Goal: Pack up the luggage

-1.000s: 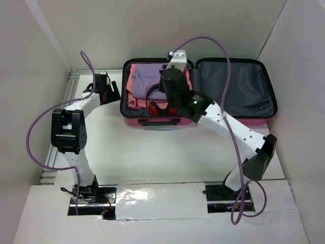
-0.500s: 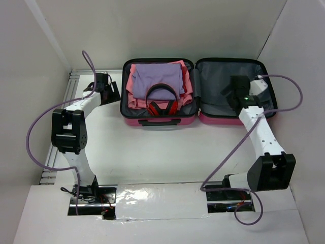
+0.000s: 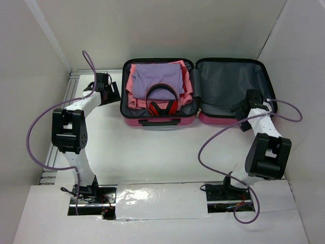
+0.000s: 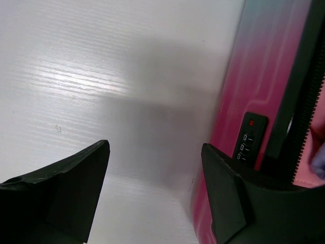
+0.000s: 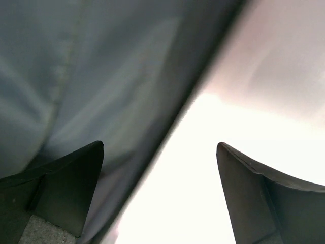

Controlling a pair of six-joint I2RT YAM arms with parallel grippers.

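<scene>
The luggage (image 3: 223,84) lies opened flat at the back of the table, its grey-lined right half bare. Its left half holds a folded pink sweater (image 3: 133,89), a purple garment (image 3: 157,76) and red headphones (image 3: 162,104). My left gripper (image 3: 112,94) stands open against the case's left side. In the left wrist view, that gripper (image 4: 155,147) has bare table between its fingers, and the pink shell (image 4: 254,76) with its number lock (image 4: 249,134) is by the right finger. My right gripper (image 3: 239,113) hangs open over the right half's front edge. In the right wrist view, it (image 5: 160,145) straddles the case's rim, holding nothing.
White walls close in the table on the left, back and right. A metal rail (image 3: 71,91) runs along the left edge. Purple cables (image 3: 218,140) loop beside both arms. A foil-covered strip (image 3: 157,195) lies between the arm bases.
My right gripper opened over the left half, left the headphones there, swung right, then drew back to the right half's front edge. The left arm has not moved.
</scene>
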